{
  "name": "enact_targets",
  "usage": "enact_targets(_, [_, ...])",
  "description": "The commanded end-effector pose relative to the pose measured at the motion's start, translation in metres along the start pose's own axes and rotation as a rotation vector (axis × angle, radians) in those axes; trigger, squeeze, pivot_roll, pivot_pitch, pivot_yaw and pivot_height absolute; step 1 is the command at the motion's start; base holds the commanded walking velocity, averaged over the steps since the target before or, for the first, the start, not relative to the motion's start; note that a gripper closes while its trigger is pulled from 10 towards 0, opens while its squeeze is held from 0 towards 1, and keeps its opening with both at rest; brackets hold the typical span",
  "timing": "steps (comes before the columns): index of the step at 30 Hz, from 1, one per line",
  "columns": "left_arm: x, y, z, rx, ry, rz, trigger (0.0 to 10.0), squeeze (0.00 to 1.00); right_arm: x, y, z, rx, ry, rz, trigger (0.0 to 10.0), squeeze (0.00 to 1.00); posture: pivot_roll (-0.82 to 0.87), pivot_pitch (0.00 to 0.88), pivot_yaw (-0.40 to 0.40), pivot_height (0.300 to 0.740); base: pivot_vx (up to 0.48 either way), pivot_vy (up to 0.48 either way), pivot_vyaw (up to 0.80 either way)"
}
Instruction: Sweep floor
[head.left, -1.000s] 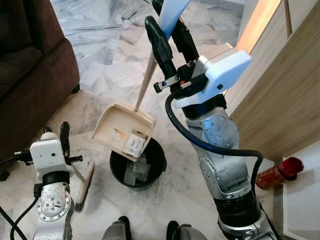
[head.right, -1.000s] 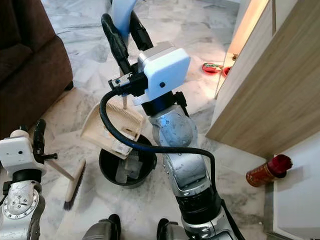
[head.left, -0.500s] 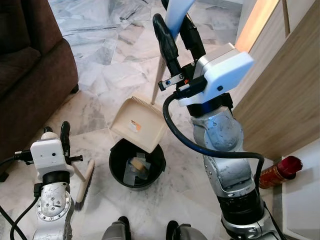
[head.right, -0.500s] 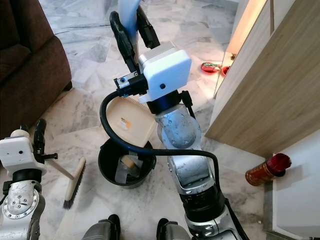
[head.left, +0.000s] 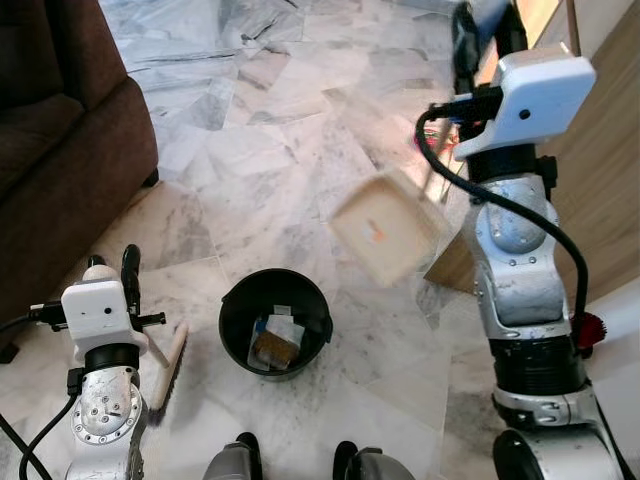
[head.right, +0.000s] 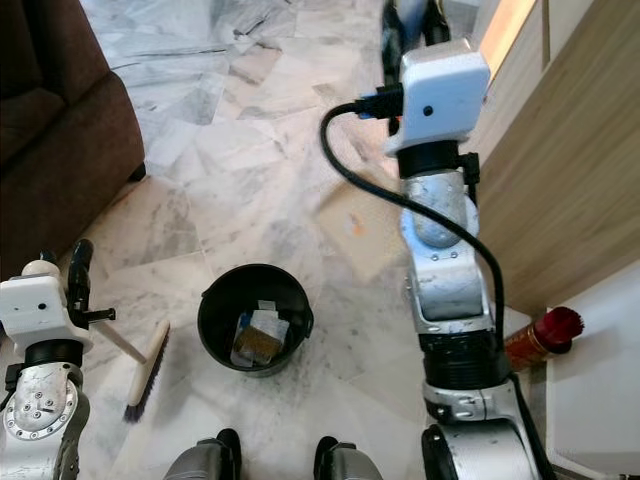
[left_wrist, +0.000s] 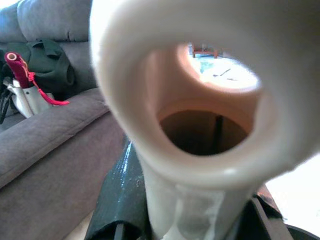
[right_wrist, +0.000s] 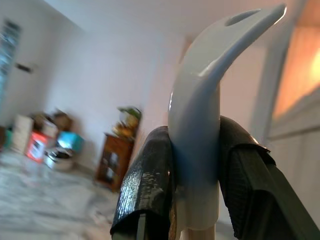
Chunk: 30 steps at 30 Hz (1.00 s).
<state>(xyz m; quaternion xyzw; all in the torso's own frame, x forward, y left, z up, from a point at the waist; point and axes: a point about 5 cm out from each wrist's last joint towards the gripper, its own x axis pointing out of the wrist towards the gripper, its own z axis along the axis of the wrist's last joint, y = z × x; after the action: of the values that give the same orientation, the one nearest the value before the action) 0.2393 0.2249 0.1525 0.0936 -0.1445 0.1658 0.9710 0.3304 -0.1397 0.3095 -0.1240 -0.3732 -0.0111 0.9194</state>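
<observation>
Marble floor (head.left: 250, 130); right gripper (right_wrist: 195, 165) clamps dustpan handle (right_wrist: 200, 125).

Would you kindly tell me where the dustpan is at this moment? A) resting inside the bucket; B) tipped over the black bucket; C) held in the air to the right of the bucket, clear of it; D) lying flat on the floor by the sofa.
C: the dustpan hangs blurred in the air right of the black bucket, its handle clamped in the right claw.
</observation>
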Motion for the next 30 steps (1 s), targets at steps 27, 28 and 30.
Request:
enact_targets(27, [-0.018,0.001,-0.002,0.004,0.009,-0.025,10.0,0.0,-0.093,-0.014,-0.133,0.142,0.545,-0.19,10.0,0.0,0.07,0.23,-0.041,0.74,0.0,0.0,0.0])
enact_targets(28, [-0.019,0.001,-0.005,0.002,0.019,-0.022,10.0,0.0,-0.092,-0.013,-0.133,0.142,0.538,-0.179,10.0,0.0,0.07,0.233,-0.042,0.74,0.0,0.0,0.0])
enact_targets(30, [-0.021,0.001,-0.006,0.001,0.025,-0.021,10.0,0.0,-0.092,-0.013,-0.133,0.137,0.535,-0.174,10.0,0.0,0.07,0.234,-0.042,0.74,0.0,0.0,0.0])
